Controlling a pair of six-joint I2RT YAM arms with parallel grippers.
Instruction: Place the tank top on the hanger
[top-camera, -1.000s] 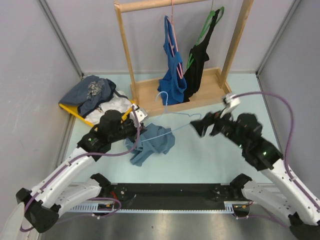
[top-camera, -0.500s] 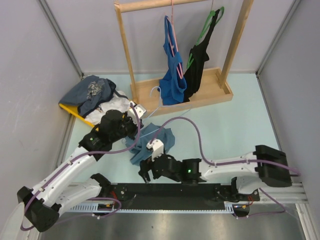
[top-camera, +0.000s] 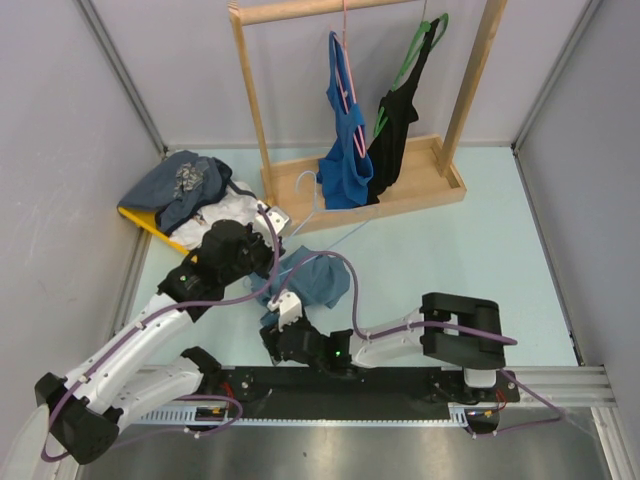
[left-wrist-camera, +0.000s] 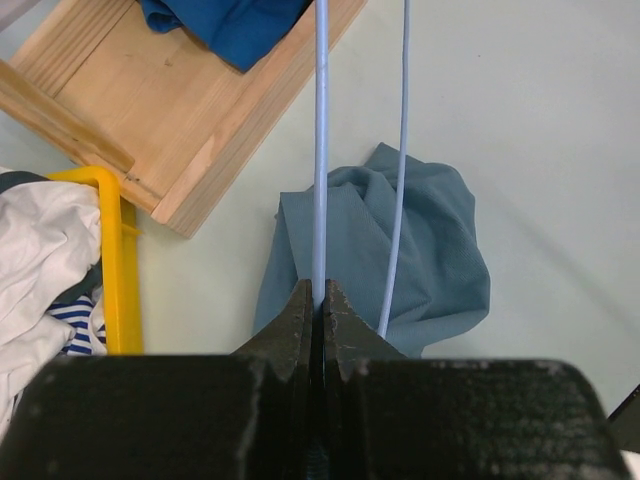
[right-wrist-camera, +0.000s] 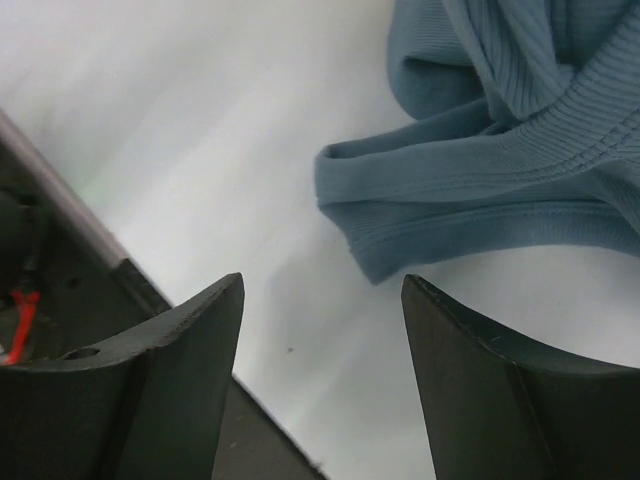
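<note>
The dusty teal tank top (top-camera: 312, 280) lies crumpled on the table in front of the rack; it also shows in the left wrist view (left-wrist-camera: 425, 255) and in the right wrist view (right-wrist-camera: 500, 170). My left gripper (top-camera: 264, 262) is shut on one wire side of the pale blue hanger (top-camera: 308, 182), held above the top, hook toward the rack. In the left wrist view my left gripper (left-wrist-camera: 320, 292) clamps the hanger's wire (left-wrist-camera: 320, 150). My right gripper (top-camera: 268, 342) hangs low at the top's near edge, open and empty (right-wrist-camera: 322, 290).
The wooden rack (top-camera: 400, 190) holds a royal-blue top (top-camera: 345, 150) on a pink hanger and a black top (top-camera: 395, 125) on a green hanger. A clothes pile in a yellow bin (top-camera: 190, 195) sits at the left. The black base rail (top-camera: 350, 385) runs just in front of the right gripper.
My right arm swung from the right side, near the hanger's end, down to the near-left beside the tank top. The hanger's hook stayed pointed toward the rack. My left gripper stayed shut on the hanger.
</note>
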